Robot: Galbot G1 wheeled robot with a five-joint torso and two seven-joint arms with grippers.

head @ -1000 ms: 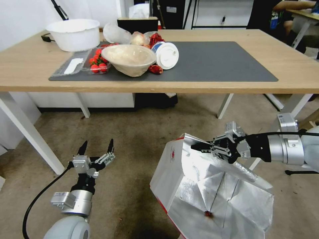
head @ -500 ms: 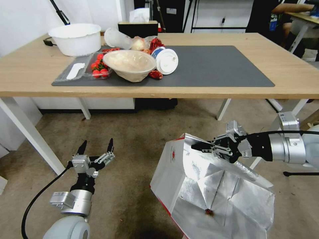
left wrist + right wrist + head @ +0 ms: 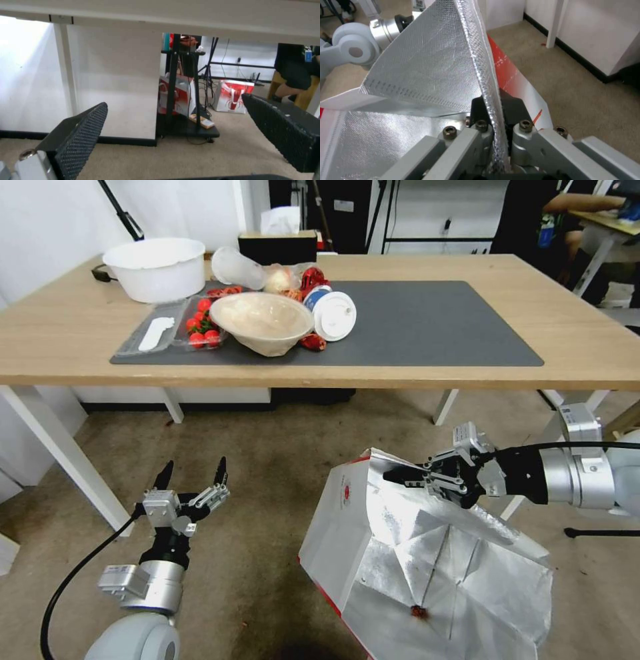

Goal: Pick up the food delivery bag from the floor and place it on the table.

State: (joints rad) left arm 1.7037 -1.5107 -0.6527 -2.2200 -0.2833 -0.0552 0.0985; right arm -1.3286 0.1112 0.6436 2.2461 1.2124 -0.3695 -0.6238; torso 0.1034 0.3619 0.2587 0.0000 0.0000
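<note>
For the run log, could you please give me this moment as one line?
right gripper: shut on food delivery bag rim | bag: below table | left gripper: open, idle low

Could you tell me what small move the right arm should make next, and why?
Probably lift straight up. The right gripper is shut on the rim of the food delivery bag, which hangs below the edge of the table. It must clear that edge before going to the bare part of the grey mat.

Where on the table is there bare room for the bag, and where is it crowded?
The right half of the dark grey mat and the table wood beside it lie bare. The mat's left end is crowded around the beige bowl, strawberry tray and tipped cup.
</note>
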